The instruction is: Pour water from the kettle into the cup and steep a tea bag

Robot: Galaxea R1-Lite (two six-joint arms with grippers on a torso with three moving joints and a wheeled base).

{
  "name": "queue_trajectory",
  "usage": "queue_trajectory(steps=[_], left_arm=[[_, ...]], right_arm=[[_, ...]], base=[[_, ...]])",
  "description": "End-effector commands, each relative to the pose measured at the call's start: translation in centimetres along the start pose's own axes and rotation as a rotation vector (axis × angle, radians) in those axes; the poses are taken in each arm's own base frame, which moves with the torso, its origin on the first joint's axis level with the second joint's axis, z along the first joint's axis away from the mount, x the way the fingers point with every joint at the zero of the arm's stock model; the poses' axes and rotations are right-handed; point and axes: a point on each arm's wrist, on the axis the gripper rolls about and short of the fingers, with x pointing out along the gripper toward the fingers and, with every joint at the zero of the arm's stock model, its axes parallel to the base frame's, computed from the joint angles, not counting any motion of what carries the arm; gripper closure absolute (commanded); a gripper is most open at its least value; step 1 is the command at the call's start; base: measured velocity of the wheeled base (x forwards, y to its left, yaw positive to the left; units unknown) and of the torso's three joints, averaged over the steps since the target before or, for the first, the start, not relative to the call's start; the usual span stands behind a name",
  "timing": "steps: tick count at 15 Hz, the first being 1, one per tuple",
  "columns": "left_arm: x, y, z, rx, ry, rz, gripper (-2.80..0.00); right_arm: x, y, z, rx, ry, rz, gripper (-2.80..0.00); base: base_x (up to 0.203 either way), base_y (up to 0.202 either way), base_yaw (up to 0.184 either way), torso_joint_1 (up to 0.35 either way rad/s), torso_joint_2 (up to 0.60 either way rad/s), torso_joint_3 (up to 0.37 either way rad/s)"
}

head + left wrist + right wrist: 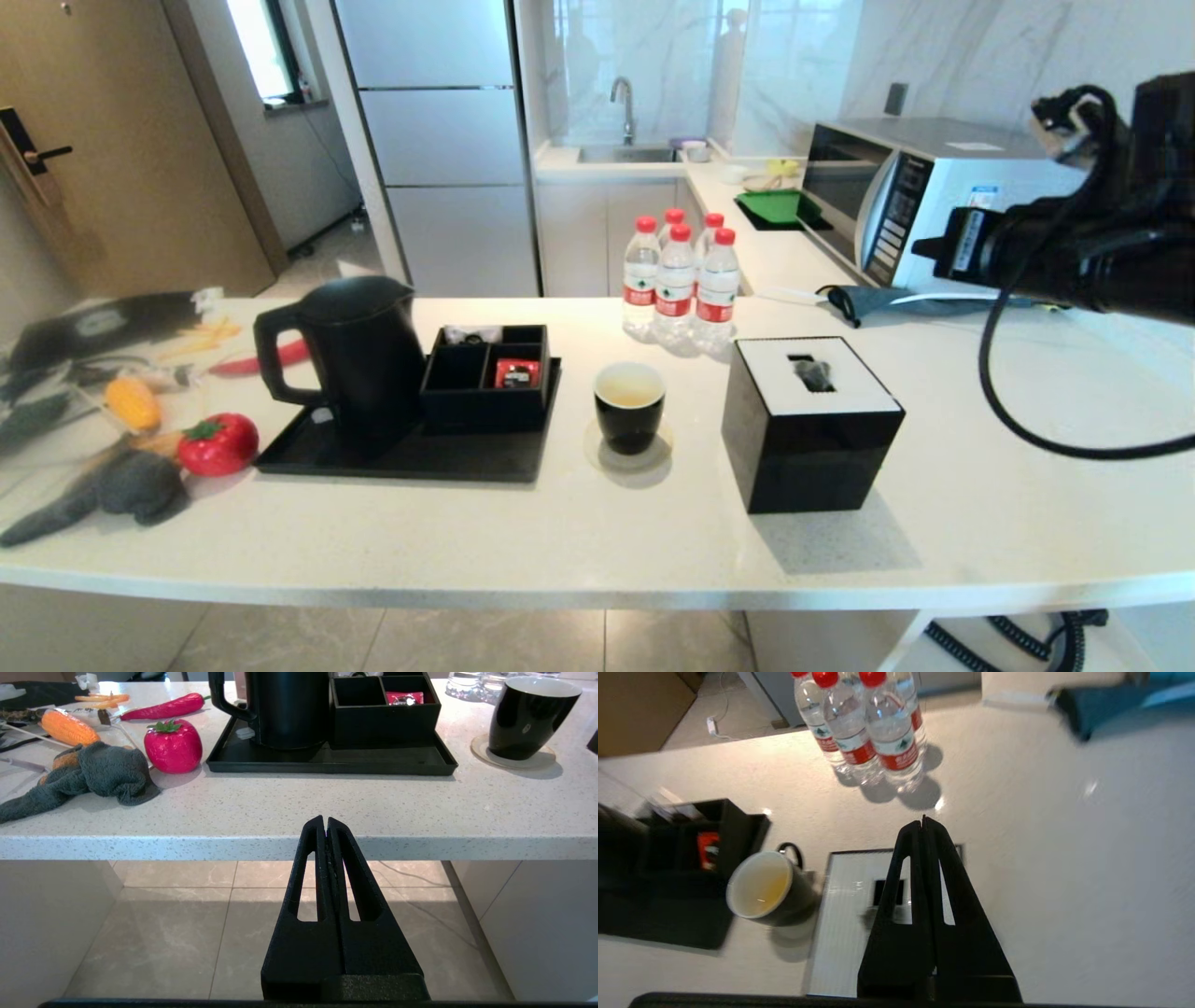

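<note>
The cup (629, 407) stands beside the tray (485, 462), holding yellowish water (759, 890); probably steeped already. The right claw (923, 822) hovers above the tissue box (852, 924), closed and empty.

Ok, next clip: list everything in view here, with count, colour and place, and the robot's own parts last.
kettle: one, matte black, left on the tray
tray: one, black, counter left of centre
organiser box: one, black, on the tray right of the kettle
red packet: one, in an organiser compartment
cup: one, black outside, white inside, on a coaster, holding yellowish water
tissue box: one, black with white top, right of the cup
bottles: five, clear with red caps, behind the cup
toy tomato: one, red, left of the tray
grey cloth: one, counter's left edge
microwave: one, silver-white, back right
left gripper: shut, in front of the counter's front edge
right gripper: shut, above the tissue box
</note>
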Motion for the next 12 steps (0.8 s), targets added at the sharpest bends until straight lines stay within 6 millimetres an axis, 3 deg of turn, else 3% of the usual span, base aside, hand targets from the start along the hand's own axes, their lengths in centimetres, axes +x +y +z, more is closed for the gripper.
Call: queue_trajectory(steps=[1,6,12], left_arm=[[0.0,0.0,0.0,0.0,0.0,0.0,0.0],[0.0,0.0,0.0,0.0,0.0,0.0,0.0],[0.0,0.0,0.0,0.0,0.0,0.0,0.0]], right_arm=[[1.9,1.7,-0.4,0.153,0.095,-0.015,0.0],[4.4,5.2,-0.5,0.484,0.24,-0.052,0.0],[6.3,6.2,-2.0,0.667,0.359,-0.143,0.0]], base=[[0.0,0.0,0.0,0.0,0.0,0.0],[0.0,0.0,0.0,0.0,0.0,0.0],[0.0,0.0,0.0,0.0,0.0,0.0]])
